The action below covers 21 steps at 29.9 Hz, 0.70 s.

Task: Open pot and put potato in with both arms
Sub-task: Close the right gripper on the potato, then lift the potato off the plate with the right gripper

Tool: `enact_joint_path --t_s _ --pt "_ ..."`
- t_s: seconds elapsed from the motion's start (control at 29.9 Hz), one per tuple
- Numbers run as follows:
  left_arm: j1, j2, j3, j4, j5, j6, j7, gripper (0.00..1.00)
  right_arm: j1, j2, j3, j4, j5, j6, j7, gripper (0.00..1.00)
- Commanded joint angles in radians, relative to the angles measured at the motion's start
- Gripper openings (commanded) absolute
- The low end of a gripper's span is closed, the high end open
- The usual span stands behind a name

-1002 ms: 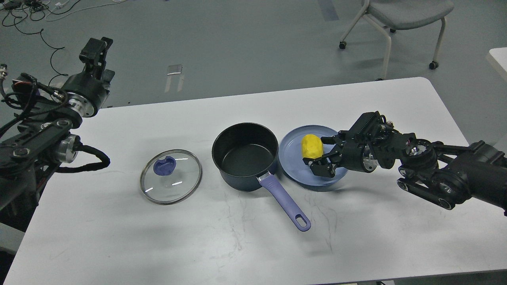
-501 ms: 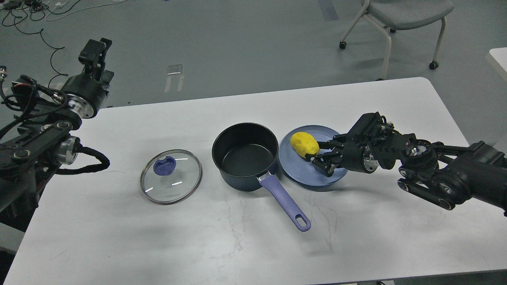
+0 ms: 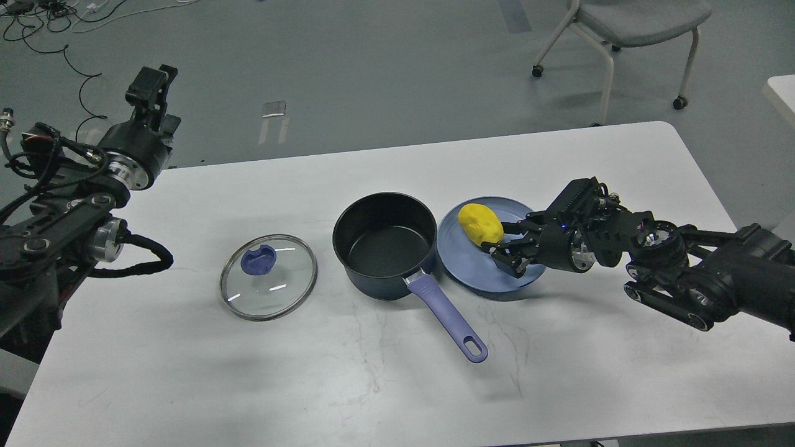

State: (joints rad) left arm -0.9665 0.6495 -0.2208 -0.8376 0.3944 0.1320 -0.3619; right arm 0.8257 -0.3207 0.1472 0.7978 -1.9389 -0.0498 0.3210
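Note:
The dark pot (image 3: 384, 243) stands open at the table's middle, its purple handle (image 3: 448, 316) pointing toward me. Its glass lid (image 3: 268, 277) with a purple knob lies flat on the table to the left. The yellow potato (image 3: 479, 224) lies tilted on the blue plate (image 3: 463, 267), right of the pot. My right gripper (image 3: 500, 239) comes in from the right, low over the plate, its fingers closed on the potato's right end. My left gripper (image 3: 152, 79) is raised off the table's far left corner, holding nothing; its fingers are too dark to tell apart.
The white table (image 3: 559, 372) has its edge close on the left and front. A grey wheeled chair (image 3: 627, 25) stands on the floor behind the table's far right. Cables (image 3: 56, 25) lie on the floor at far left.
My right gripper's fingers have narrowed around the potato. The potato shifted left on the plate and tilted. My left arm has barely moved.

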Motion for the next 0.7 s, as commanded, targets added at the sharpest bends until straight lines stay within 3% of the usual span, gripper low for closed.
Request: enact_joint_path --t_s 0.0,0.67 --pt "0.002 -0.001 0.0 0.0 0.0 0.0 0.0 0.98 -0.002 0.0 0.0 0.0 0.0 0.001 0.003 0.5" --pt "0.008 -0.014 0.0 0.022 0.0 0.0 -0.012 0.98 -0.007 -0.008 0.003 0.018 0.008 -0.01 0.012 0.43"
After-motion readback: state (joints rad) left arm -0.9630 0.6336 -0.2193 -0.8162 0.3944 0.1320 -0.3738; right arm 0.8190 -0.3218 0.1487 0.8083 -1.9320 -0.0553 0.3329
